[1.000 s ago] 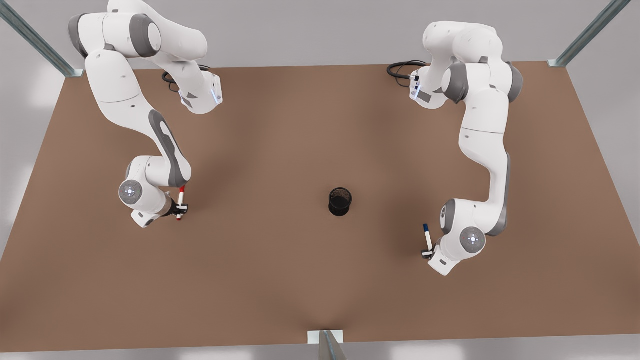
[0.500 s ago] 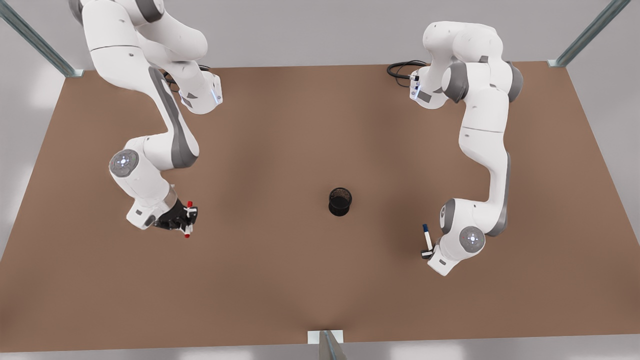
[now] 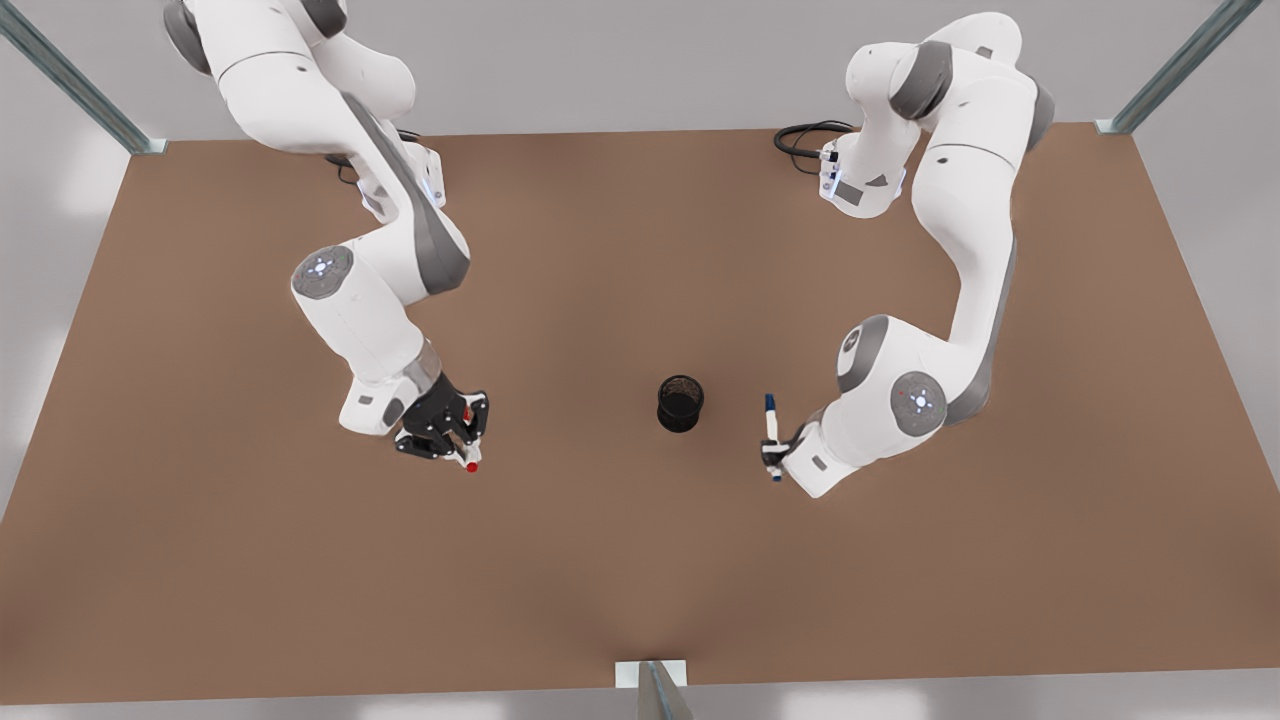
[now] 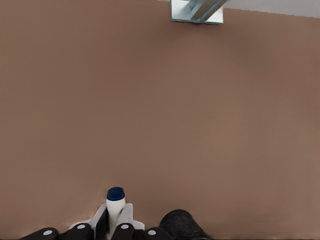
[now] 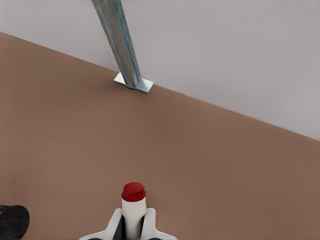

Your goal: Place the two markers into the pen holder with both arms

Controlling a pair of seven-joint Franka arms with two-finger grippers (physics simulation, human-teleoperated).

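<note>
In the front view's lower middle, the right pincer (image 3: pixel 462 437) clamps the red-capped marker (image 3: pixel 470 463) left of centre, while the left pincer (image 3: pixel 772 455) grips the blue-capped marker (image 3: pixel 769 412) just right of the pen holder (image 3: pixel 681 402), which stands mid-frame on the desk (image 3: pixel 600 560). The carrying step appears to be underway; next, each marker needs aligning above the holder's mouth and lowering in.

Both end effectors, right (image 3: pixel 462 440) with red marker (image 3: pixel 470 464), left (image 3: pixel 772 455) with blue marker (image 3: pixel 769 420), now nearer the pen holder (image 3: pixel 681 403).
</note>
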